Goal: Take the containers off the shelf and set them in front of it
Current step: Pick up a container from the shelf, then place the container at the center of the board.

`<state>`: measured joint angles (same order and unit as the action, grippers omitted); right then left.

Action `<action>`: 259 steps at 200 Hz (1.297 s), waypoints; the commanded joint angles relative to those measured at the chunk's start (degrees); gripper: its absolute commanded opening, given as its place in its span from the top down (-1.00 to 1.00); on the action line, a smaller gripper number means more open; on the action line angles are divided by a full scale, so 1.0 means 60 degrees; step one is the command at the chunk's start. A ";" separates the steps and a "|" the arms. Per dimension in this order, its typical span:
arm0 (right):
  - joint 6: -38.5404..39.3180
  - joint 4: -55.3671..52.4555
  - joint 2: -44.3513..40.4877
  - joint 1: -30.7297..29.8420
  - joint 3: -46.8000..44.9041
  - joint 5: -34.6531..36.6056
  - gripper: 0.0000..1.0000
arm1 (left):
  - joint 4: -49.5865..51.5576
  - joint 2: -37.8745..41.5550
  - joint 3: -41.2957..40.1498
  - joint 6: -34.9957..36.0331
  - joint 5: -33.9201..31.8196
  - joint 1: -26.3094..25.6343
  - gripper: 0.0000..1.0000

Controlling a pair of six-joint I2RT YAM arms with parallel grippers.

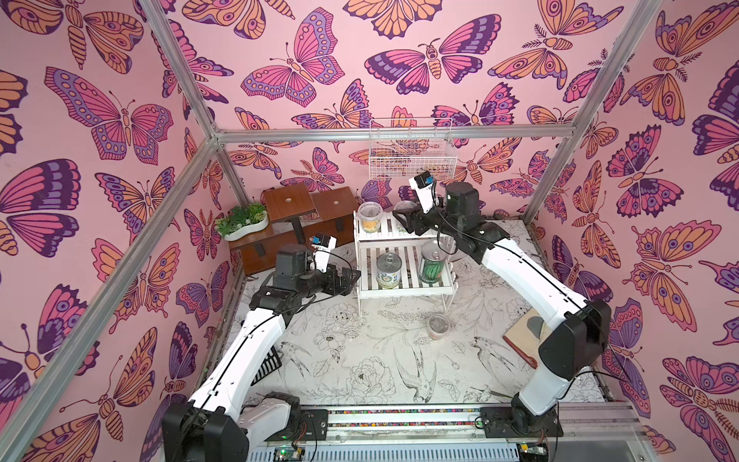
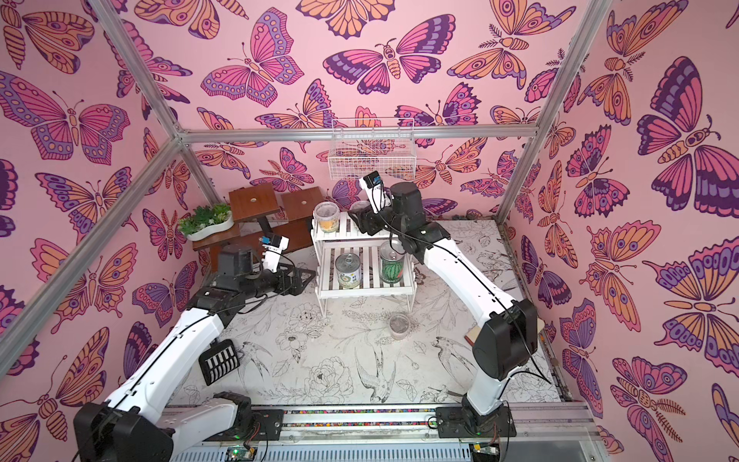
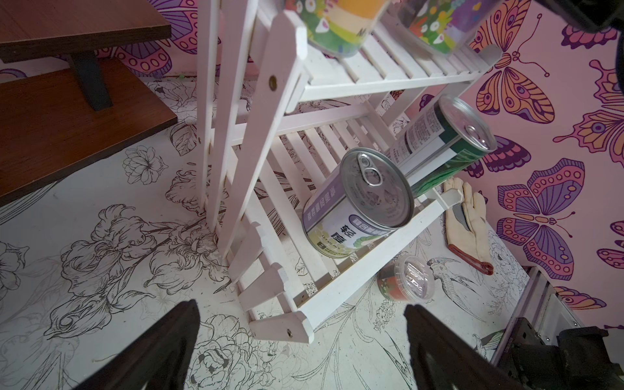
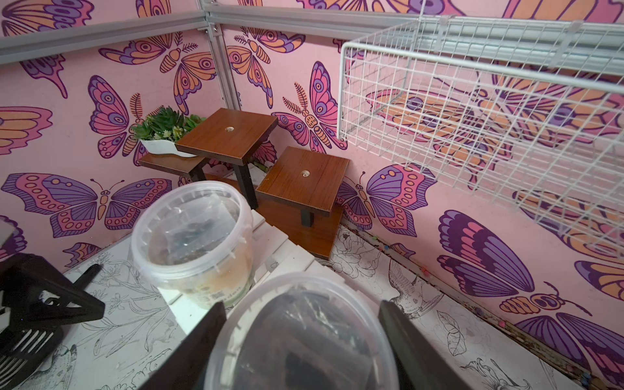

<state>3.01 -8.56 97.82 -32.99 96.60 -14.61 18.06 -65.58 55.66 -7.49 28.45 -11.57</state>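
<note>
Purple cup (image 4: 300,337) on top tier of 2-tier shelf (image 1: 384,231), flanked by right gripper (image 4: 301,305) fingers; clamped or not, impossible to tell. Yellow cup (image 4: 192,243) just beyond. Left gripper (image 3: 300,307) spread wide, facing white can (image 3: 358,202) and watermelon can (image 3: 449,135) on lower tier. Red cup (image 1: 438,326) on table (image 1: 360,360), apart from both.

Two robot arms are working at a white slatted shelf (image 2: 368,292) on a table (image 2: 320,360) printed with birds and flowers. The right gripper (image 2: 357,221) is clasping a clear lidded cup (image 2: 358,205) on the top tier, mostly hiding it, beside a yellow-filled cup (image 2: 326,219). On the lower tier, a white-green can (image 2: 348,272) and a watermelon can (image 2: 392,264) are standing upright. The left gripper (image 2: 306,280) is hovering just beside that tier, its jaws spread wide. A third cup (image 2: 399,326) is sitting on the table in front of the shelf, and a white wire basket (image 2: 372,150) is hanging on the butterfly wall behind.
</note>
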 commanded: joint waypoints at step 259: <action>-0.1237 0.3831 -0.6942 -0.4588 -1.0097 0.3821 0.25 | 0.0122 0.0618 -0.0517 -0.0056 -0.0436 0.0008 -1.00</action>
<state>-1.17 5.69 55.75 -59.20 39.90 4.56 18.11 -62.92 53.52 -7.94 26.37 -11.60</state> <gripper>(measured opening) 0.681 0.998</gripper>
